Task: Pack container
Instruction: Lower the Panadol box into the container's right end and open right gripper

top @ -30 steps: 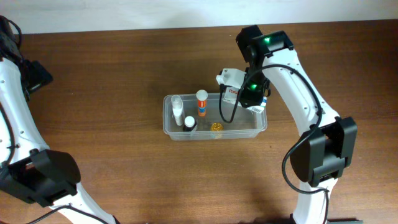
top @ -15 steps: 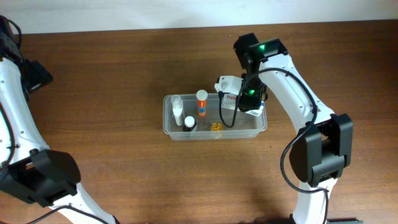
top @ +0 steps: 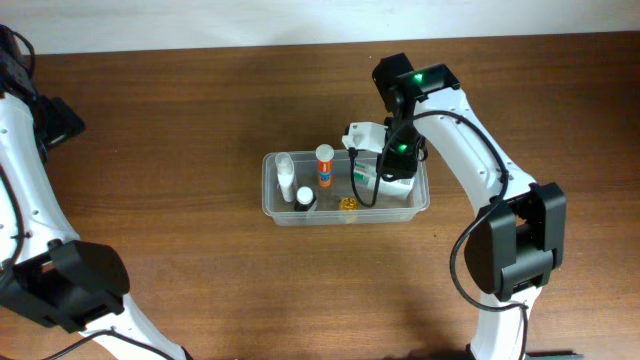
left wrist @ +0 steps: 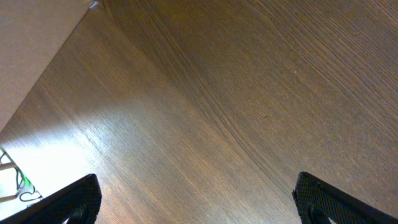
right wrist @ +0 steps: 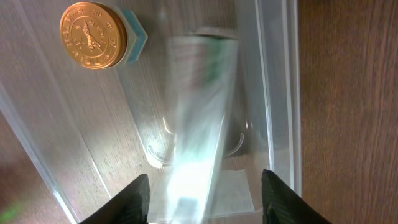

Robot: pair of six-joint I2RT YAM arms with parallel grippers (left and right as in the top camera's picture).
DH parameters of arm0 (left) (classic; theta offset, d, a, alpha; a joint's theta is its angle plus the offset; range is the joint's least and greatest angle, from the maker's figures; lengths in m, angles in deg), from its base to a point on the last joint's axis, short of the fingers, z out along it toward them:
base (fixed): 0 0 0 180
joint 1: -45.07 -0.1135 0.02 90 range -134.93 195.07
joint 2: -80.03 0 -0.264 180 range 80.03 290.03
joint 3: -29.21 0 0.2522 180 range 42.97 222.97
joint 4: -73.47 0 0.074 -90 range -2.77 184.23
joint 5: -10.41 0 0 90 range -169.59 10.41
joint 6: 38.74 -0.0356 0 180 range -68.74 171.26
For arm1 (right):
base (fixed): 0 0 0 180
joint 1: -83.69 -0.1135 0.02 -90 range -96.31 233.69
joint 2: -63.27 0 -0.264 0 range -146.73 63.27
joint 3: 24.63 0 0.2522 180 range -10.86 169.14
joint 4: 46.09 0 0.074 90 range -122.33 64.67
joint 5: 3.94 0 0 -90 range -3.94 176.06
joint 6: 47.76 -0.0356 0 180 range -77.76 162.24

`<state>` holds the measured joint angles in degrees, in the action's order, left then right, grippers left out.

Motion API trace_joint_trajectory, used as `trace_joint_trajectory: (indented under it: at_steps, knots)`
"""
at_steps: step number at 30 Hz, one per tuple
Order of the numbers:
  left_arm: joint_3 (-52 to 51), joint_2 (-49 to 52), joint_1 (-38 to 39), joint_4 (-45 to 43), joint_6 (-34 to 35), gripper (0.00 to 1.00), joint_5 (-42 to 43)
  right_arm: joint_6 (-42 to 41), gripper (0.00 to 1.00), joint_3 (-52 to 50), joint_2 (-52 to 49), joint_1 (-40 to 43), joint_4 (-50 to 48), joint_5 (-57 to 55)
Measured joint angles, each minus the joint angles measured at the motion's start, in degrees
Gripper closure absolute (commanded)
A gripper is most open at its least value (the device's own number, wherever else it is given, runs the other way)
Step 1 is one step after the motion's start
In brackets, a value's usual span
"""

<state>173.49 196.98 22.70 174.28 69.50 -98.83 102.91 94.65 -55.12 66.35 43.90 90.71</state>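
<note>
One container; perhaps five items inside

The left gripper gapes wide; the right gripper parted, pointing down.

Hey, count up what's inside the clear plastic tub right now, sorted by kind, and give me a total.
Bottles and tubes: 3 (white bottle, orange-and-white tube, small white-capped bottle)
gold-lidded jar: 1
white-and-green pack, blurred: 1
Total in the container: 5
</note>
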Motion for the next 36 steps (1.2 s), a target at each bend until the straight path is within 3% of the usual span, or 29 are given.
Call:
trace_joint_trajectory:
  at_steps: [12,16,21,30,36]
  knots:
    - [0.0,0.0,0.0,0.0,0.0,0.01,0.0,-1.1,0.51,0.0,0.0,0.0,-0.2,0.0]
    - [0.0,0.0,0.0,0.0,0.0,0.01,0.0,-5.7,0.65,0.0,0.0,0.0,-0.5,0.4]
    - [0.0,0.0,0.0,0.0,0.0,0.01,0.0,-18.2,0.96,0.0,0.0,0.0,-0.6,1.7]
    - [0.0,0.0,0.0,0.0,0.0,0.01,0.0,-52.4,0.96,0.0,0.0,0.0,-0.2,3.4]
    - [0.0,0.0,0.0,0.0,0.0,0.01,0.0,-68.6,0.96,0.0,0.0,0.0,1.4,7.1]
